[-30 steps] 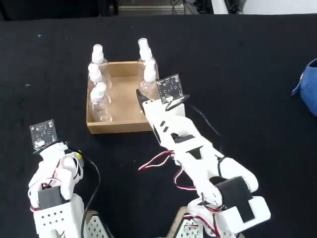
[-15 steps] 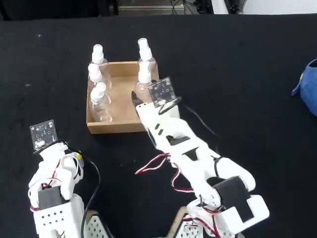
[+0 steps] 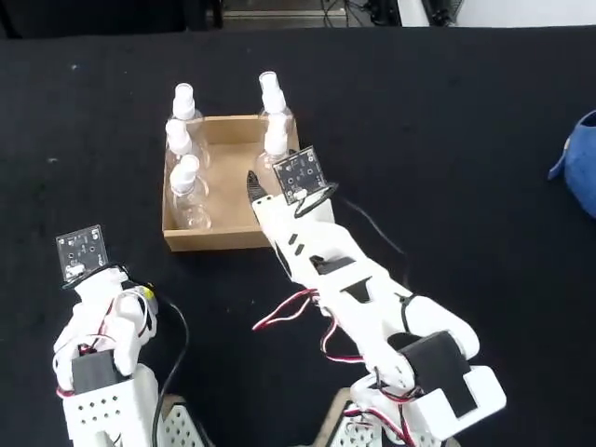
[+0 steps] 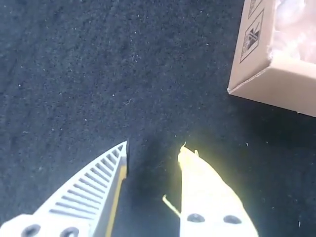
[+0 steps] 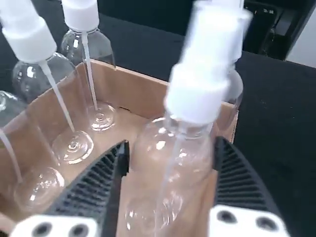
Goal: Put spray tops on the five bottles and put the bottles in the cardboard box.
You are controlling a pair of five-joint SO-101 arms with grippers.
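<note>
**A:** What has shifted?

**B:** The right arm (image 3: 345,279) has swung a little to the left. Its jaws are opening around a bottle (image 3: 276,149) near the box's (image 3: 219,237) right wall. The left arm (image 3: 102,317) hasn't budged.

**A:** How are the right jaws set?

**B:** They're opening around the bottle's clear body, one on each side, below the shoulder. I'd say that position is chosen to leave the spray top free and keep the bottle upright.

**A:** Is it down yet?

**B:** Its base is low down by the cardboard floor on the right side of the box. I can't tell whether it is touching.

**A:** Why that spot?

**B:** Four other bottles (image 3: 189,191), all capped, already stand in the box. Three are in a row along the left wall and one is at the far right corner. The near right is this one's place, so this looks like the fifth and last bottle.

**A:** And the left jaws?

**B:** They're spread apart and holding nothing. They sit low over the black bench (image 3: 447,140), just short of the box's near corner. They're probably kept back there so the two arms don't crowd each other at the box.

**A:** What's the risk?

**B:** The neighbour behind is close. I'd open the jaws gently, or a jaw could clip a bottle and tip it.
</note>
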